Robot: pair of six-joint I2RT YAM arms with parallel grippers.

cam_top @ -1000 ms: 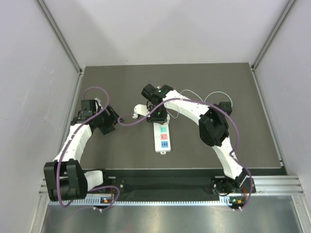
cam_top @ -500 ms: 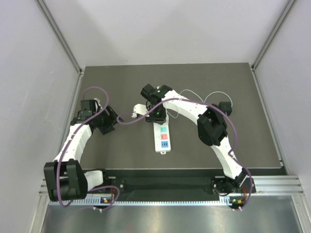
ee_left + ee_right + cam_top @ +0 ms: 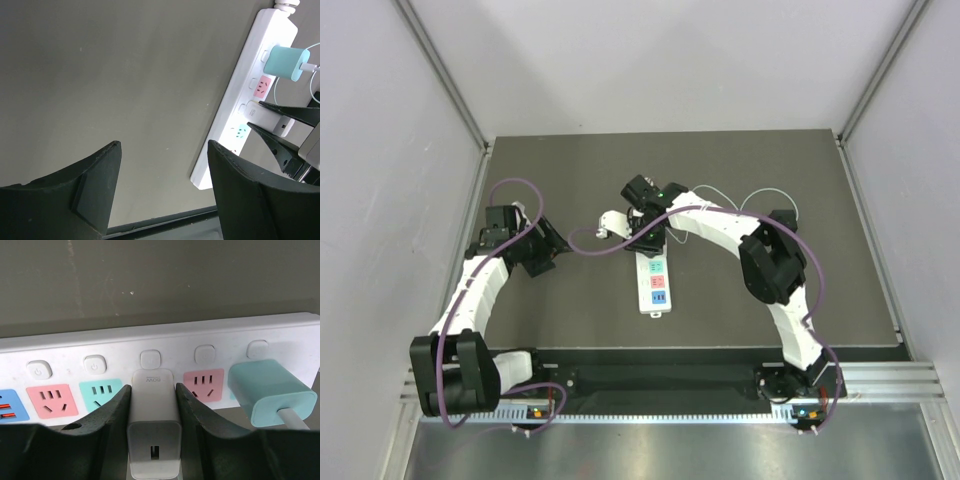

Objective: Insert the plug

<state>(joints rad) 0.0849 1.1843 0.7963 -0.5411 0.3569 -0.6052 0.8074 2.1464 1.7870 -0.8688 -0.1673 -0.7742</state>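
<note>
The teal plug point(image 3: 272, 392) on its thin white cable sits in the end socket of the long white power strip point(image 3: 150, 347); the left wrist view shows it too point(image 3: 286, 62). My right gripper point(image 3: 152, 390) is shut on a small white square block point(image 3: 152, 425) that stands in a middle socket, one finger on each side. From above, the right gripper point(image 3: 645, 235) covers the far end of the strip point(image 3: 655, 290) and hides the plug. My left gripper point(image 3: 164, 145) is open and empty above the bare mat left of the strip point(image 3: 240, 100).
The white cable point(image 3: 760, 195) loops on the dark mat point(image 3: 570, 300) behind the right arm, near a small black box point(image 3: 783, 220). The strip's white cord end point(image 3: 610, 222) lies at its far end. Grey walls enclose the mat on three sides.
The right arm's wrist and elbow have shifted a little to the right over the far end of the strip. The left arm has not moved.
</note>
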